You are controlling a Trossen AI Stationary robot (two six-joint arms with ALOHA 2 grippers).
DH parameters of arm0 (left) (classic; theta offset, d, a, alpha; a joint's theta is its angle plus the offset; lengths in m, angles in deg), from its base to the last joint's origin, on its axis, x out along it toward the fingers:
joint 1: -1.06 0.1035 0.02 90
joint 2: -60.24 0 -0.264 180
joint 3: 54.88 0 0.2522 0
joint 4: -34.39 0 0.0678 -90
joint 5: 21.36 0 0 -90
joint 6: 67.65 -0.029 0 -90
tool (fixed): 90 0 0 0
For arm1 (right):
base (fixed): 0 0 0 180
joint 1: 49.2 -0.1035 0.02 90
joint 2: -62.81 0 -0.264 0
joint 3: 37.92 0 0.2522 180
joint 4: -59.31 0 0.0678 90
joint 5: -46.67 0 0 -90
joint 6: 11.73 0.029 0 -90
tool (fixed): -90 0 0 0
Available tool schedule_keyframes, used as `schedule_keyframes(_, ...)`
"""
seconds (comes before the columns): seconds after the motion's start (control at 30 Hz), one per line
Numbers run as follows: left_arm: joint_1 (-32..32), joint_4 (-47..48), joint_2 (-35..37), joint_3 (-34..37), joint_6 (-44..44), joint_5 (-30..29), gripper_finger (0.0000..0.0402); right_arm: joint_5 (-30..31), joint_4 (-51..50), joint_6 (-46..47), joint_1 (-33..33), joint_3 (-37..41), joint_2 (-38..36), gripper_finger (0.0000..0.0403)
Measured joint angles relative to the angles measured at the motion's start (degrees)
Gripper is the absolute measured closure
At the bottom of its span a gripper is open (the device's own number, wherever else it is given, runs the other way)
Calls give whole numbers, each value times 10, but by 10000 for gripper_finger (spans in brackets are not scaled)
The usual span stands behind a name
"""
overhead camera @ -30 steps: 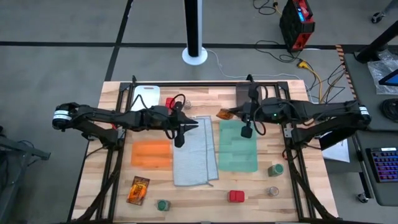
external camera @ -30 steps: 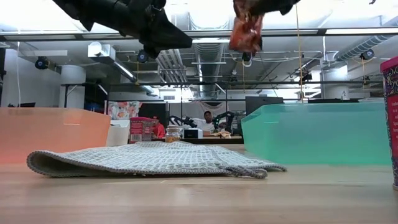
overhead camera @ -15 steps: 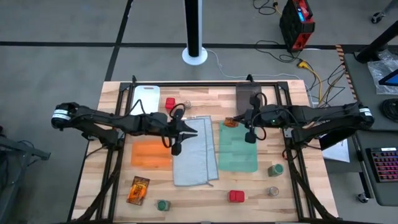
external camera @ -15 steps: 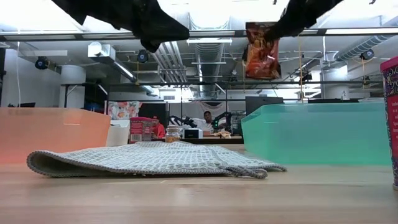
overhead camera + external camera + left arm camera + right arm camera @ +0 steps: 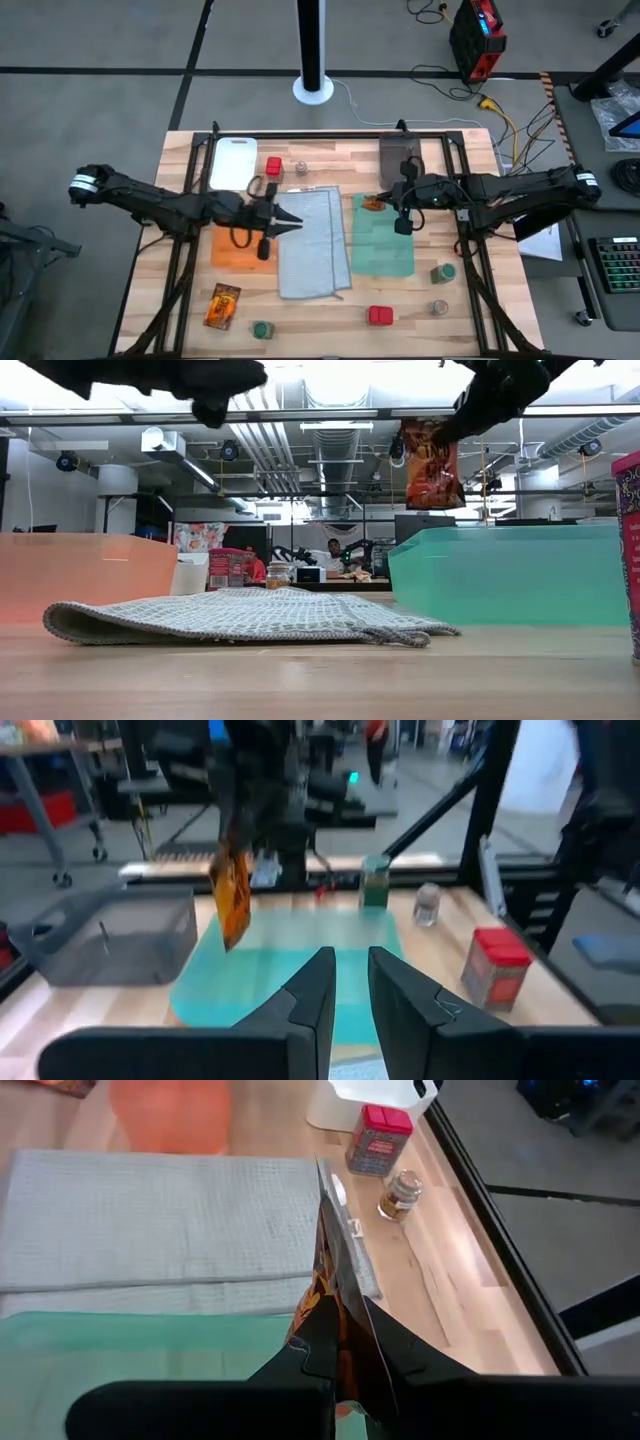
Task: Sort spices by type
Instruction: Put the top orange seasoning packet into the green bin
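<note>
The right gripper (image 5: 378,203) is holding its jaws clamped on the top edge of an orange-brown packet (image 5: 428,463), which is hanging down in the air above the far left corner of the green bin (image 5: 383,238). In the right wrist view the packet (image 5: 335,1270) is showing edge-on between the dark fingers (image 5: 300,1370). The right arm is reaching in from the right side of the counter (image 5: 470,315).

The left gripper (image 5: 292,221) is hovering over the seam between the orange bin (image 5: 240,250) and the grey cloth (image 5: 315,243), its jaws nearly closed with only a thin gap and nothing between them.

Outward from there, a red box (image 5: 274,166) and a clear shaker (image 5: 300,167) are standing at the far edge beside the white bin (image 5: 231,162), with the dark grey bin (image 5: 397,152) farther right. Along the near edge, the second orange-brown packet (image 5: 222,305) is lying flat at the left, a green-topped jar (image 5: 261,329) just right of it, then a second red box (image 5: 379,316) and a second clear shaker (image 5: 439,307). Another green-topped jar (image 5: 443,272) is sitting near the right edge, just off the green bin's near right corner.
</note>
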Motion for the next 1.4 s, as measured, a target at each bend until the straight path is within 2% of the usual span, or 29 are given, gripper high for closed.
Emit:
schedule_keyframes(0.17, 0, -7, 68, 41, -2, 0, 354, -2, -1, 25, -21, -1, 0, 390)
schedule_keyframes(0.37, 0, -13, 110, 71, -7, -2, 354, -1, -6, 59, -56, -1, 0, 390)
schedule_keyframes(0.63, 0, -13, 111, 72, -15, -2, 354, 8, -35, 107, -79, -1, 0, 390)
schedule_keyframes(0.87, 0, -14, 111, 72, -30, -22, 354, 26, -32, 77, -79, -2, 3, 390)
schedule_keyframes(1.0, 0, -14, 111, 72, -31, -46, 354, 25, -44, 93, -80, -2, 3, 390)
schedule_keyframes(1.27, 0, -14, 111, 72, -37, -47, 354, 24, -92, 127, -81, -2, 2, 390)
schedule_keyframes(1.4, 0, -14, 111, 72, -36, -47, 354, 33, -81, 93, -81, 2, 4, 390)
